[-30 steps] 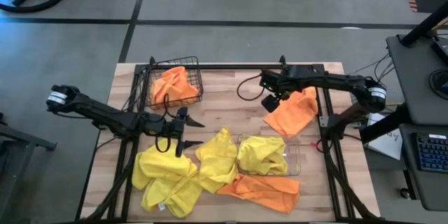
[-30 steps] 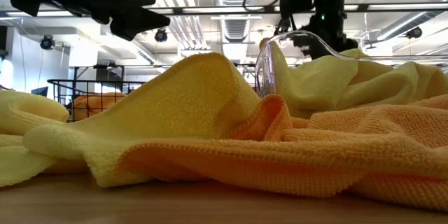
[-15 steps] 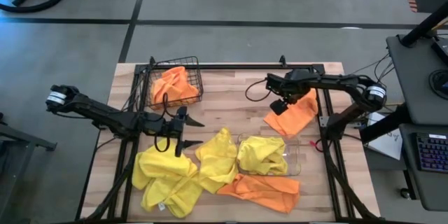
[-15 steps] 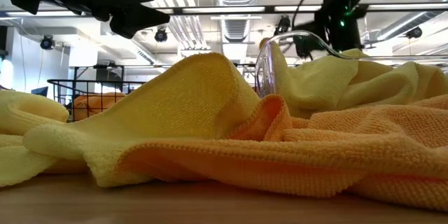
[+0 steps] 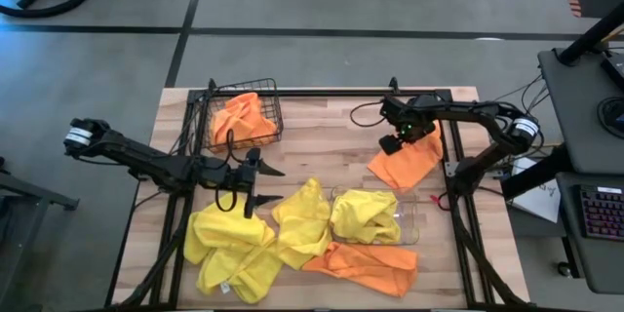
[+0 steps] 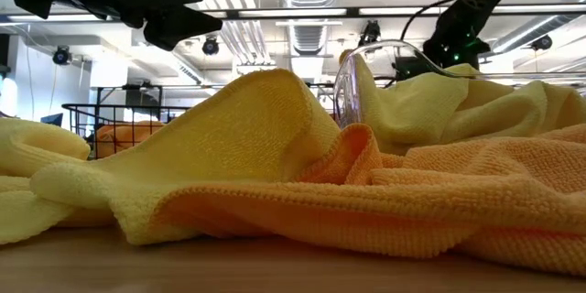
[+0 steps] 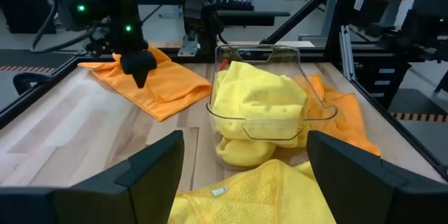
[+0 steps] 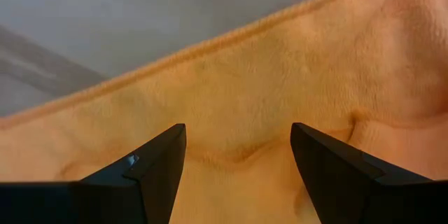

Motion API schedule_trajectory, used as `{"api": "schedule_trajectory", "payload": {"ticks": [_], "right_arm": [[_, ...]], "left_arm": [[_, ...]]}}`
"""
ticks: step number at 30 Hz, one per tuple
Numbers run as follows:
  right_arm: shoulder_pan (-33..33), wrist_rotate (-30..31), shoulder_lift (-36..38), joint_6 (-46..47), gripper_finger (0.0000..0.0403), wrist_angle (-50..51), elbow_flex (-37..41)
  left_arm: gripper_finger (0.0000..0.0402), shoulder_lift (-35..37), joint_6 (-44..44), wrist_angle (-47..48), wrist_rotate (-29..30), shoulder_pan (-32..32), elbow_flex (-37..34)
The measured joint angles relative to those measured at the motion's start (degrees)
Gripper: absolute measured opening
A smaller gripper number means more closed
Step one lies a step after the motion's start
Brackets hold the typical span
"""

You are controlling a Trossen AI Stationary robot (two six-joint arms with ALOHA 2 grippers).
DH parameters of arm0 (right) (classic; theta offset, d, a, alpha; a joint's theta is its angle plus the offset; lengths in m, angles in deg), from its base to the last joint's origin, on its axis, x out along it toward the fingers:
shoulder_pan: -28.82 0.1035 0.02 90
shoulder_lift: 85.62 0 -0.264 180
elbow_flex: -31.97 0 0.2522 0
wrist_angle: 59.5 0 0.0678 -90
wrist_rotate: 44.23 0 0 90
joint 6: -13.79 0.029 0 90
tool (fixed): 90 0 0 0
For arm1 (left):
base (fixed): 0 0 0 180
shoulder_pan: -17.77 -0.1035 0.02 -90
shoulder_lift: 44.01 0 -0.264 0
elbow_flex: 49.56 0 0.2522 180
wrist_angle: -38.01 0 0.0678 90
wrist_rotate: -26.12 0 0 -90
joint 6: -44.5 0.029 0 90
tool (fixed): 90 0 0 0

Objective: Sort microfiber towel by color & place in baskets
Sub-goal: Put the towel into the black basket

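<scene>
Right gripper [image 5: 398, 143] poised over the orange towel [image 5: 409, 158] at the table's right edge, fingers spread and empty, nothing grasped; in the right wrist view, cloth filling the gap between both fingertips [image 8: 150, 164], directly ahead and very close, hem running crosswise to the fingers; so a straight descent and pinch, judged the next call. Wire basket [image 5: 242, 115] with an orange cloth well apart toward the far left corner. Left gripper [image 5: 255, 182] waiting mid-table, fingers wide, empty, facing the clear bin [image 7: 259, 98] of yellow towels [image 7: 255, 108]; far from the orange one.
</scene>
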Motion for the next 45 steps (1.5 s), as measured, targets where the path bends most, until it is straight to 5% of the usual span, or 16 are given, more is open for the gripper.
{"api": "schedule_trajectory", "payload": {"ticks": [11,18,26,32,40,45], "right_arm": [[-2.0,-0.3,-0.9,-0.5,0.0240,-4.8,2.1],[-2.0,-0.8,-5.4,-1.3,0.0217,-6.3,2.1],[-2.0,-0.6,-5.3,-2.7,0.0127,-10.6,2.1],[-2.0,-0.1,-1.4,-5.0,0.0019,-11.0,2.3],[-1.1,0.3,10.3,-6.3,0.0009,-12.9,0.2],[2.4,0.2,19.3,-6.4,0.0009,-21.2,-1.4]], "left_arm": [[0.0283,-0.1,-0.3,0.1,0.1,-0.1,0.0],[0.0283,0.3,-0.9,1.8,7.6,-0.1,1.5],[0.0283,-0.5,-2.9,4.1,8.4,-0.7,3.2],[0.0277,-1.2,-7.8,3.8,9.0,-1.8,3.2],[0.0269,-1.2,-3.5,-3.1,-0.5,-2.0,3.2],[0.0269,-1.2,-2.8,-5.3,-1.1,-3.0,3.2]]}}
